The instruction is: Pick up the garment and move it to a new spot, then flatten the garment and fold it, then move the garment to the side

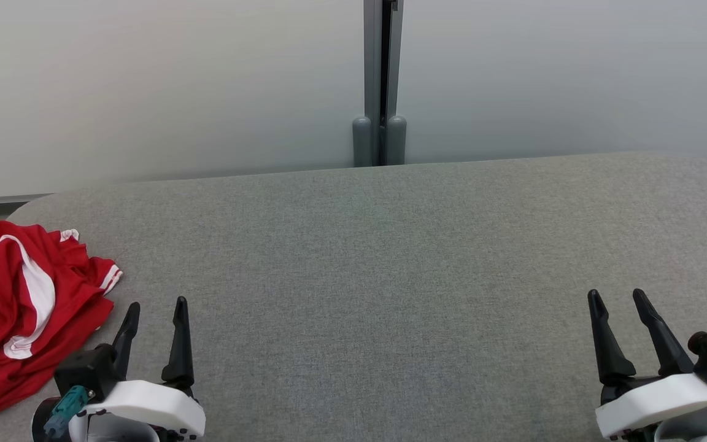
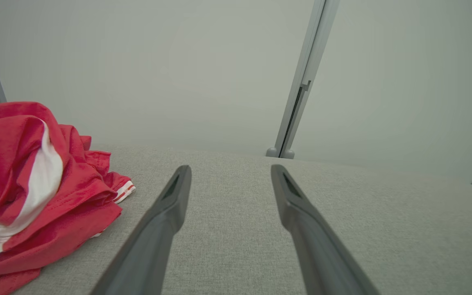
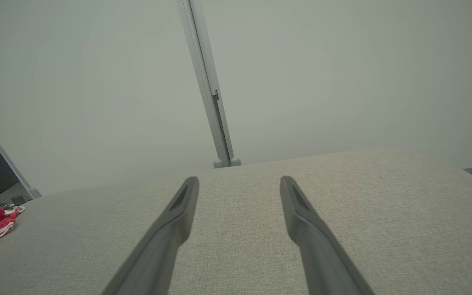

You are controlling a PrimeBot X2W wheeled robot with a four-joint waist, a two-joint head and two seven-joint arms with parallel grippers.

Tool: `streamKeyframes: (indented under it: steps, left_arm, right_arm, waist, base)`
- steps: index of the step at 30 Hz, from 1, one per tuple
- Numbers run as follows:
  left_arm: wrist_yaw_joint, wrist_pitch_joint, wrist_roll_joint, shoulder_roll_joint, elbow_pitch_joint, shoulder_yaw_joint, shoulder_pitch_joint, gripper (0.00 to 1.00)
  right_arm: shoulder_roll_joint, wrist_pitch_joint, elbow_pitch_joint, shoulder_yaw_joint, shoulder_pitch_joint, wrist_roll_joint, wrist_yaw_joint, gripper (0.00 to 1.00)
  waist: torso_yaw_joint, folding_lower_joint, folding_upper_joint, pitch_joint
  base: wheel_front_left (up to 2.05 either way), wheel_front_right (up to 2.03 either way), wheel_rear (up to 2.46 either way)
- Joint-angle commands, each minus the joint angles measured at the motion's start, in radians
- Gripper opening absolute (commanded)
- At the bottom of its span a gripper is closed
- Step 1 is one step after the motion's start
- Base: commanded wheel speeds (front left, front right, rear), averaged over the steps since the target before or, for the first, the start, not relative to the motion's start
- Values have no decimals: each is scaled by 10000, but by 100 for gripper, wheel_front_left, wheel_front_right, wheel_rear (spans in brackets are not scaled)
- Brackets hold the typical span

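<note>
Grey cloth-covered table (image 1: 390,276) before a pale wall (image 1: 145,92), with a grey post (image 1: 380,141) at the far edge. Well left of the post, at the table's left end: red-and-white garment (image 1: 16,307), crumpled in a heap, no clear long axis. Between post and garment, just beside the heap but apart from it: left gripper (image 1: 158,302), fingers spread wide, nothing held. Right of the post, well apart from the cloth: right gripper (image 1: 615,293), likewise wide and bare. Probably a short leftward reach for the nearer left arm.

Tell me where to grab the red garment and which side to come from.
Probably pinch a raised fold on top of the garment, coming down from above with the open left gripper, which sits just to its right. It lies crumpled in a heap on the table, so its flat edges offer little to grip.
</note>
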Motion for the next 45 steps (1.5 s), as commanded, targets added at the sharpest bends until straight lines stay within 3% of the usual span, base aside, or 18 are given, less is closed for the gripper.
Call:
streamKeyframes:
  steps: [1,33,45]
  left_arm:
    - [34,-69,224,96,-21,-26,-36,100]
    - [201,-700,2014,11,860,-90,-10,100]
    - [145,-699,1780,-22,1080,-71,-108,100]
  right_arm:
    - [-63,-108,-52,35,9,-174,3,100]
    - [86,-313,225,78,309,-1172,4,100]
    - [78,-305,307,1,294,-978,4,100]
  waist:
    - [2,0,0,-5]
    - [48,0,0,-140]
    - [62,0,0,-159]
  base:
    - [0,0,0]
    - [0,0,0]
    - [0,0,0]
